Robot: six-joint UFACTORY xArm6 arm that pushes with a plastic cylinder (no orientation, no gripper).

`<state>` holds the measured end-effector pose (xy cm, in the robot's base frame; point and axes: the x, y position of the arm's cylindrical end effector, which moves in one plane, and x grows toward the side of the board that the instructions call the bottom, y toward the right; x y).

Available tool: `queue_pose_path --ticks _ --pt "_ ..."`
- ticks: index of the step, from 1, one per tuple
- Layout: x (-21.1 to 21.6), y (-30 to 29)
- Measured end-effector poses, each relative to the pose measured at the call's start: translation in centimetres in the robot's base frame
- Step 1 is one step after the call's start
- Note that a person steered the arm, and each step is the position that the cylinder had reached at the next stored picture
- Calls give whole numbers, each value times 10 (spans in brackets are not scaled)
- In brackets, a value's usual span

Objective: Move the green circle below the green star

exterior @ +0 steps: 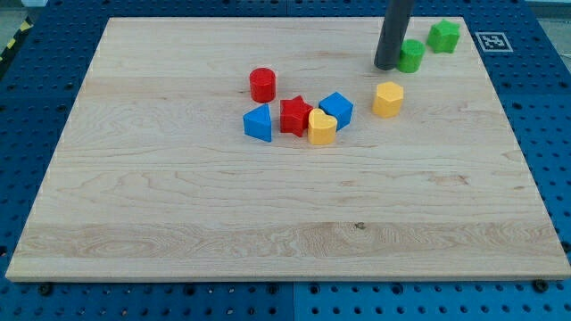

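Camera view: my tip [387,66], bare rod w/ no gripper, touches green circle [410,55] on its left, near green star [443,36] at top right; push seems underway, next nudge circle right/down under star.

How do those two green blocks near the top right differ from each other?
The green circle is a round cylinder; the green star has a pointed, notched outline. The circle sits right beside my tip, on its right side in the view; the star stands apart, further toward the view's top right, near the board's edge. Both are the same bright green and look similar in size.
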<state>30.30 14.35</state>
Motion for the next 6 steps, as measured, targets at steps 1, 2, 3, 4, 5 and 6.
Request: queue_pose_path --ticks 1,2,3,4,5,6 --pt "-2 4" --pt "-9 5" --pt "-17 5" --pt "-14 8" --pt "2 27" --pt "3 54"
